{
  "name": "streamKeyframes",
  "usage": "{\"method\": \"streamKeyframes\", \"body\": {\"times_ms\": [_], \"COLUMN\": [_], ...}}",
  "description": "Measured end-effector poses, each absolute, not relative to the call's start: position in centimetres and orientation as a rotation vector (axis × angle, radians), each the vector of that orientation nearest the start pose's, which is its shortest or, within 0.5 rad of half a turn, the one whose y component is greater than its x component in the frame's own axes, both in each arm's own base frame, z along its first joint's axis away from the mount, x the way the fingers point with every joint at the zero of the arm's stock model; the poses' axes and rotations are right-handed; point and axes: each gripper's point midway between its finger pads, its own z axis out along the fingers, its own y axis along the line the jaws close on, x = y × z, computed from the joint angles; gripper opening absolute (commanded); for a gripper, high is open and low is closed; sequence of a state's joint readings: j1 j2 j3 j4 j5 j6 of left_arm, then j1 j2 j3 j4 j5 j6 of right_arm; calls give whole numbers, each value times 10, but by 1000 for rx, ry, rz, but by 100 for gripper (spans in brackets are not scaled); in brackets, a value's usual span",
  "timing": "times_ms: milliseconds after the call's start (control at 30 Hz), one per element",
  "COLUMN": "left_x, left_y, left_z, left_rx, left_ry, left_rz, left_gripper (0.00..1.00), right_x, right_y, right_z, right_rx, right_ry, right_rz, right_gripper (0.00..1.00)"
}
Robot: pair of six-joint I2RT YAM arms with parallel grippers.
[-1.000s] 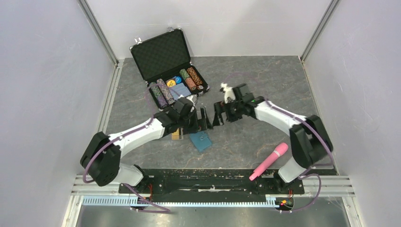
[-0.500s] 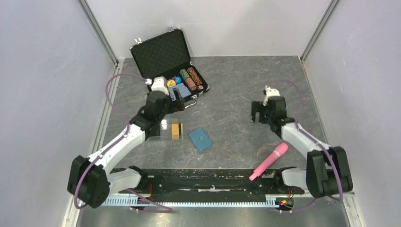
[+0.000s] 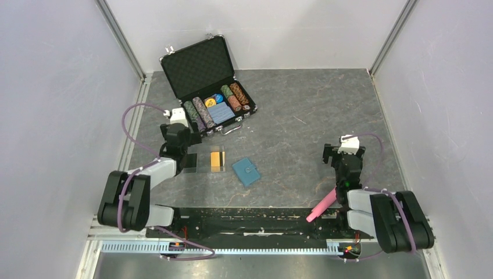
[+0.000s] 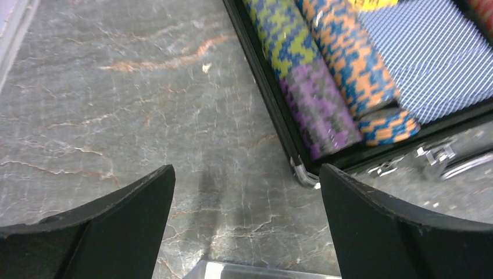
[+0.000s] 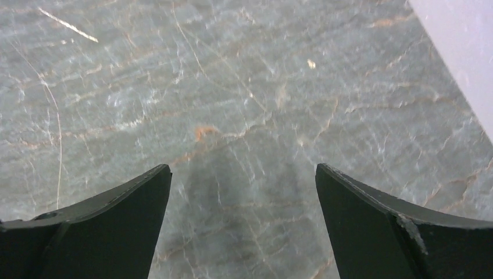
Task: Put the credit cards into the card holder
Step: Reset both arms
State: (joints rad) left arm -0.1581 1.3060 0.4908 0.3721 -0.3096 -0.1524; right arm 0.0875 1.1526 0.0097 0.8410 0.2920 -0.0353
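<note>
The teal card holder point(image 3: 247, 171) lies shut on the table at front centre. A gold-orange credit card point(image 3: 217, 161) lies in a clear plastic box point(image 3: 200, 161) to its left. My left gripper point(image 3: 181, 152) is open and empty at the box's far left edge, by the briefcase's near corner. In the left wrist view point(image 4: 245, 174) only table shows between the fingers, with the box's edge point(image 4: 256, 270) at the bottom. My right gripper point(image 3: 342, 156) is open and empty over bare table at the right point(image 5: 242, 174). No card or holder shows in either wrist view.
An open black chip briefcase point(image 3: 197, 70) with rows of poker chips point(image 3: 221, 104) stands at the back left; its corner point(image 4: 299, 168) shows in the left wrist view. A pink stick-like object point(image 3: 325, 203) lies by the right arm's base. Walls close both sides.
Both arms have drawn back from the table's middle, the left to the left side by the clear box, the right to the front right. Card and holder have not moved.
</note>
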Motion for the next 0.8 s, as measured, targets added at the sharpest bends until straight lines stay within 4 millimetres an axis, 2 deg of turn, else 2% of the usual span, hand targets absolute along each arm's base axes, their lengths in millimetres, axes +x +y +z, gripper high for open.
{"method": "streamKeyframes", "body": {"times_ms": [133,233,400,567,800], "left_x": [367,368,366,371,373], "left_y": [-12,-10,11,4,1], "left_z": [63,57,59,71,75], "left_rx": [-93,-71,-115,-84,-71], "left_ry": [2001,1954,1865,1809,1792], "left_rz": [116,67,35,-7,-24], "left_gripper": [100,100,100,100,100], "right_x": [302,311,320,322,323], "right_y": [-28,-26,-21,-20,-19], "right_z": [56,61,83,94,96], "right_rx": [51,11,-18,-23,-28], "right_ry": [1799,1754,1656,1611,1604], "right_rz": [-255,-251,-236,-230,-229], "right_gripper": [98,98,98,98,98]}}
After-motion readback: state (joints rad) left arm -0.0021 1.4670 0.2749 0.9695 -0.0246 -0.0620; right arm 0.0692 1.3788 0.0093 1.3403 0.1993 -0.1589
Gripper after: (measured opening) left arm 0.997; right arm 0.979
